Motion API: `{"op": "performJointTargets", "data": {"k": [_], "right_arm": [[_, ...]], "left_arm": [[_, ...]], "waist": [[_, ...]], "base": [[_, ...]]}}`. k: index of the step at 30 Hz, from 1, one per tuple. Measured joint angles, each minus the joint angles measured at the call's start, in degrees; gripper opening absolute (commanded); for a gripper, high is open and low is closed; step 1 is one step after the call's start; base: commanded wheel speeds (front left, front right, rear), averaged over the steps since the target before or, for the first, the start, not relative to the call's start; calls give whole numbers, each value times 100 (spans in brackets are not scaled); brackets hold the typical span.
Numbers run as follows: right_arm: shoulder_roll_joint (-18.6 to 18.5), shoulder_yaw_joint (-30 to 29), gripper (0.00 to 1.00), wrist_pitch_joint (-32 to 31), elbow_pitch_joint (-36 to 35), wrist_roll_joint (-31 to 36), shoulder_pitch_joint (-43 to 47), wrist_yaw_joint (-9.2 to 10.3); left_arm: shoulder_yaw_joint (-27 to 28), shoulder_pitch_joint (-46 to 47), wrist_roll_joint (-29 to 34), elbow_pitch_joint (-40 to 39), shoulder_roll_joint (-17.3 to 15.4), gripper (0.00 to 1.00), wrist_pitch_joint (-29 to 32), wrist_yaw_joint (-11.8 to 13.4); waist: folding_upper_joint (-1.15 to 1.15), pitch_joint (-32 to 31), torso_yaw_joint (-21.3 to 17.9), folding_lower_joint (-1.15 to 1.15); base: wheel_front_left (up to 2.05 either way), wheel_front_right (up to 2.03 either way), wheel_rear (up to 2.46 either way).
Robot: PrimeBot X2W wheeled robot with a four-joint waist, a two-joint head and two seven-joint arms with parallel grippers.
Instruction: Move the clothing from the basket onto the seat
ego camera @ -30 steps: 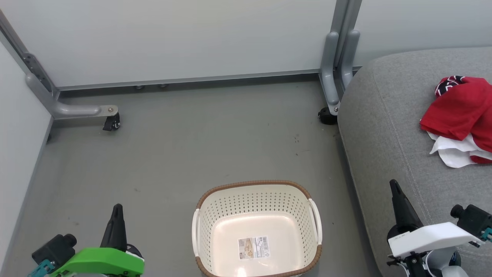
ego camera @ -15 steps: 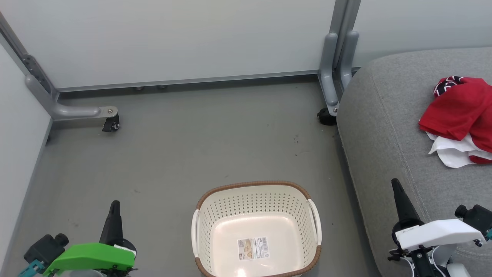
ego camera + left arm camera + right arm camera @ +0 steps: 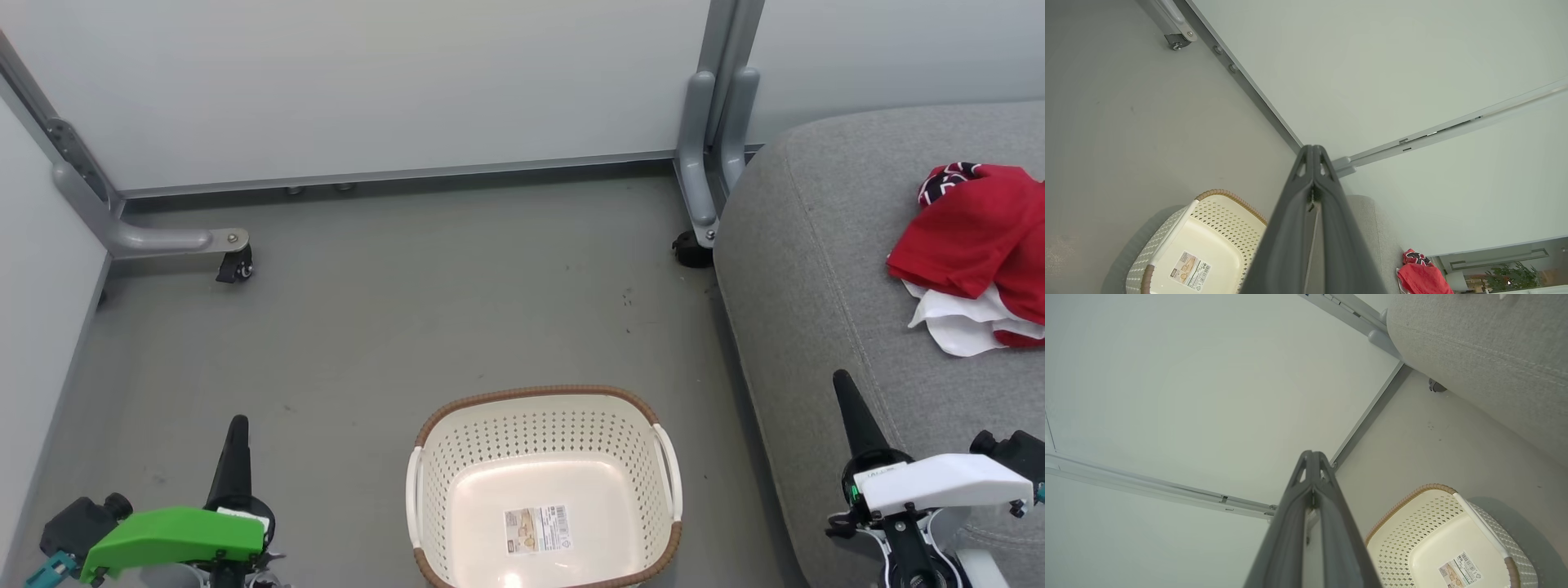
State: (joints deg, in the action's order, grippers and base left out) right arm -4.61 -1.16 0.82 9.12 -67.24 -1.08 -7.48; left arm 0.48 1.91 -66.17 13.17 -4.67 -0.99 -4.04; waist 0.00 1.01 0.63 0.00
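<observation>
Grey floor (image 3: 408,327): basket (image 3: 539,390) empty, clothing (image 3: 971,237) seemingly all on seat (image 3: 816,269) right of it. Left gripper (image 3: 236,423), right gripper (image 3: 840,378) closed, nothing held; arms to be parked clear

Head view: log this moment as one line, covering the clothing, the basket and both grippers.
clothing: on seat | basket: empty, on floor | left gripper: shut, empty | right gripper: shut, empty | task: looks done

Head view from above; wrist views low, upward-slanted; basket (image 3: 535,393) in all three
</observation>
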Motion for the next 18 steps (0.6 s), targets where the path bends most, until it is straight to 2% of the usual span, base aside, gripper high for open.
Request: {"op": "performJointTargets", "data": {"k": [18], "right_arm": [[-2,-98,0,-188,175,-983,-157,0]], "left_arm": [[198,133,-959,24,43,0,263,-111]], "waist": [[0,-26,-19,0]], "base": [[0,0,0]]}}
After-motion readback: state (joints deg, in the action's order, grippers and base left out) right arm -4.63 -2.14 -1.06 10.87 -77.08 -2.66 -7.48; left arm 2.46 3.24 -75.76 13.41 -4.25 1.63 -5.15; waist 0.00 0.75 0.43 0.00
